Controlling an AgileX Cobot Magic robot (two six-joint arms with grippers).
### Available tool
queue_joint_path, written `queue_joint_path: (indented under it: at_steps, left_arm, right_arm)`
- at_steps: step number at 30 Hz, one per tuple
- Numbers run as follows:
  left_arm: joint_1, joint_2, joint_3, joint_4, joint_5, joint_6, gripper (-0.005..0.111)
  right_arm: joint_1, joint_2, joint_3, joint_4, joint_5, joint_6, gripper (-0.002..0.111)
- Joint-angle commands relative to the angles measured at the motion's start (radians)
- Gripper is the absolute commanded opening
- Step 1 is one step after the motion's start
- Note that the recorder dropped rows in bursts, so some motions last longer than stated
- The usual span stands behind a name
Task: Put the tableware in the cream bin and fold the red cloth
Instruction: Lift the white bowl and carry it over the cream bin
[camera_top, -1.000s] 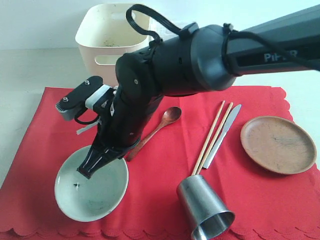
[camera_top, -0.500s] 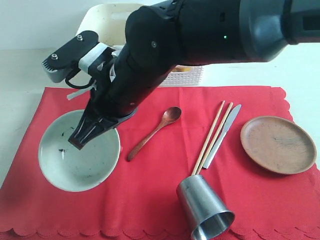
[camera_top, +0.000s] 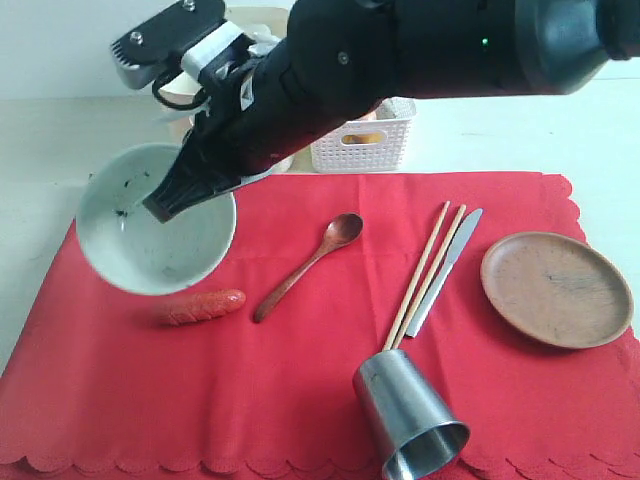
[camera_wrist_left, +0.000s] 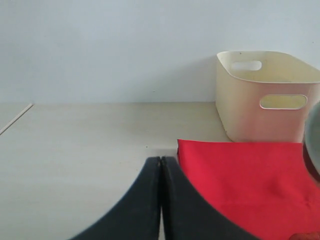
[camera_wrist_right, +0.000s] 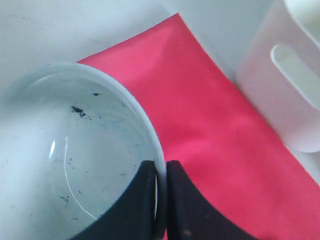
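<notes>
One bowl (camera_top: 150, 235), clamped in right gripper (camera_wrist_right: 160, 172), over edge of red cloth (camera_top: 320, 400); left gripper (camera_wrist_left: 161, 167) together above pale table (camera_wrist_left: 75, 140).

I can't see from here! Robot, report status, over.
Right gripper shut on pale green bowl rim, bowl tilted over red cloth. Left gripper shut, empty. Sausage on cloth, away from cream bin.

A pale table (camera_top: 520, 135) carries the red cloth (camera_top: 300, 400), spread flat. The cream bin (camera_wrist_left: 245, 115) and a white perforated basket (camera_top: 360, 148) stand at its far edge.
</notes>
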Motion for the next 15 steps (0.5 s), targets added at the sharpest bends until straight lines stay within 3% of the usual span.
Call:
queue_joint_path:
  at_steps: [1,15]
  left_arm:
    - [0.002,-0.005,0.003,0.0,-0.004,-0.006,0.002]
    - [0.002,-0.005,0.003,0.0,-0.004,-0.006,0.002]
  right_arm:
    - [-0.055,-0.014,0.001,-0.005,-0.106,0.054,0.0]
    - [-0.169,-0.014,0.001,0.001,-0.45,0.227,0.0]
